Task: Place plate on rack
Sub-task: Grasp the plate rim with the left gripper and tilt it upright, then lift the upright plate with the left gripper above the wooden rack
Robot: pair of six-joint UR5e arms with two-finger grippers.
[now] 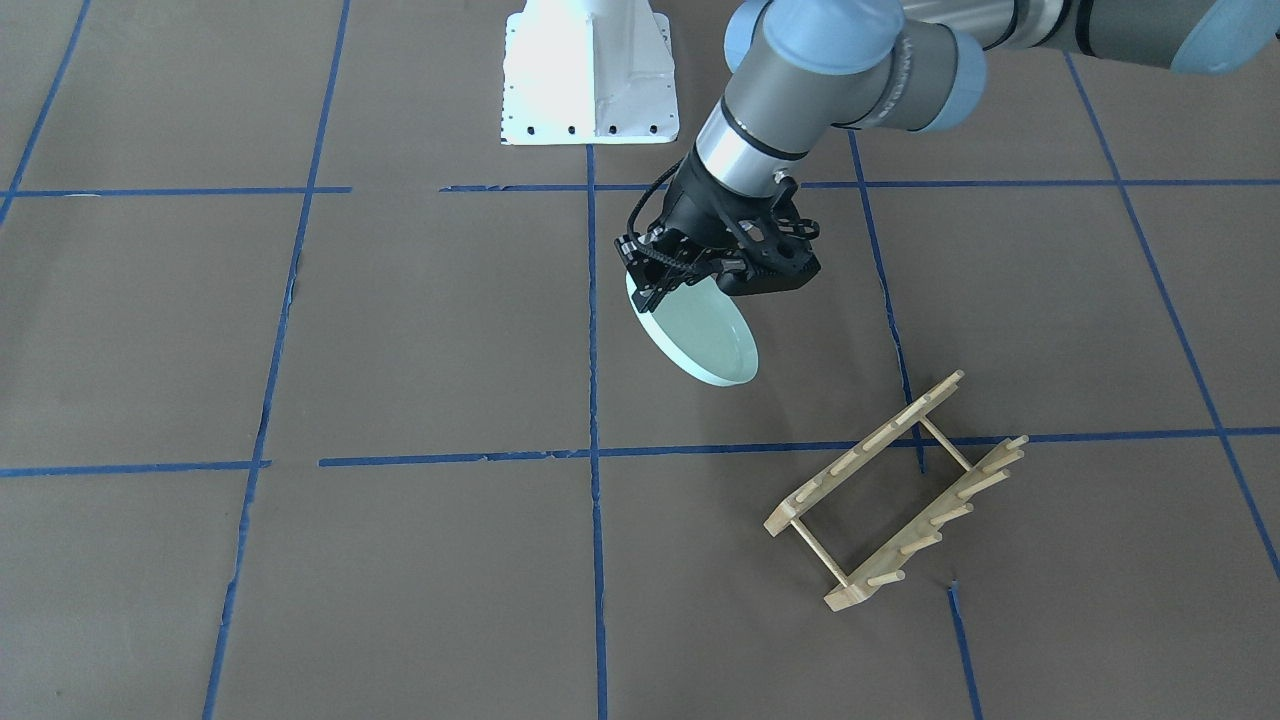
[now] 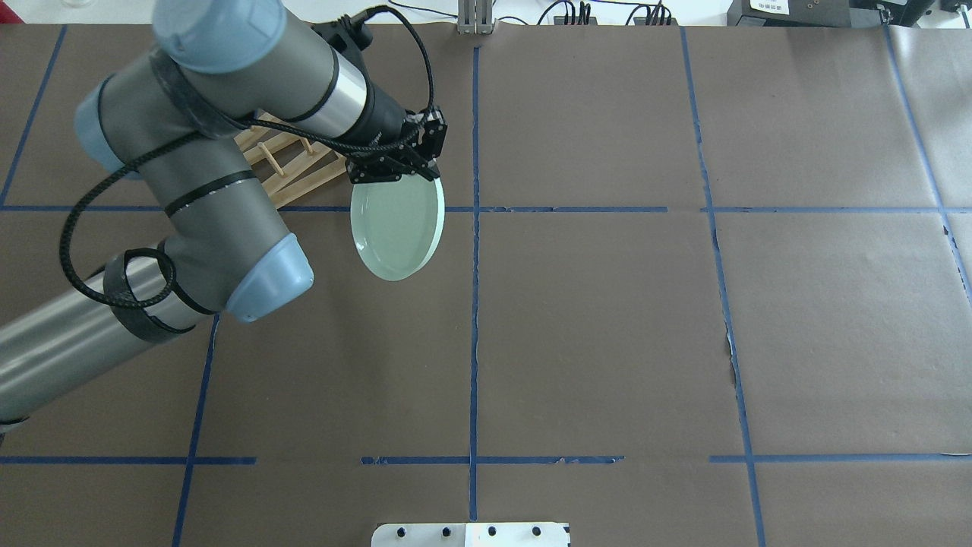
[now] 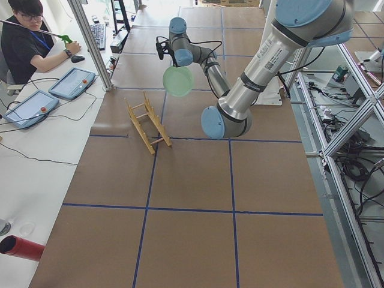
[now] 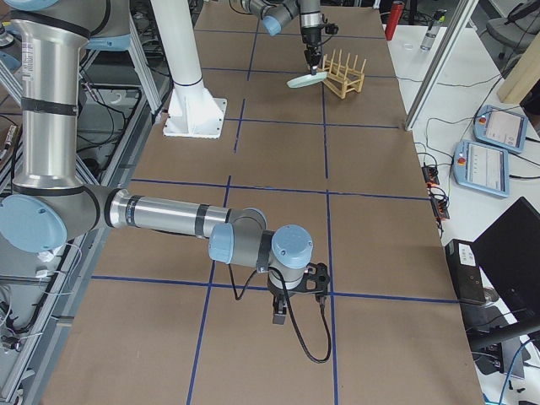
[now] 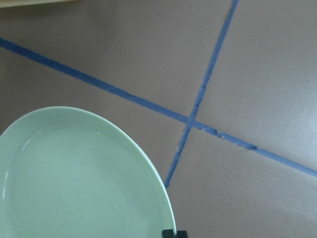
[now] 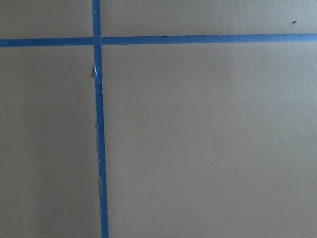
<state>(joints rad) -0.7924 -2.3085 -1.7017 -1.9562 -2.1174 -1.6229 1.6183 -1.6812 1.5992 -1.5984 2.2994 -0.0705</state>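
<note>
- My left gripper [image 2: 395, 177] is clamped on the rim of the plate [image 2: 397, 228], held tilted above the table [image 2: 607, 342].
- The rack [image 1: 895, 490] stands nearby, apart.
- My right gripper [image 4: 283, 314]: fully open.

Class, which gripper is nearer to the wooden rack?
Left. The left gripper, holding the plate, hangs beside the rack; the right gripper is far along the table.

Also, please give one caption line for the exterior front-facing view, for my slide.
Left gripper holds the mint-green plate tilted in the air, apart from the empty wooden rack on the table.
</note>
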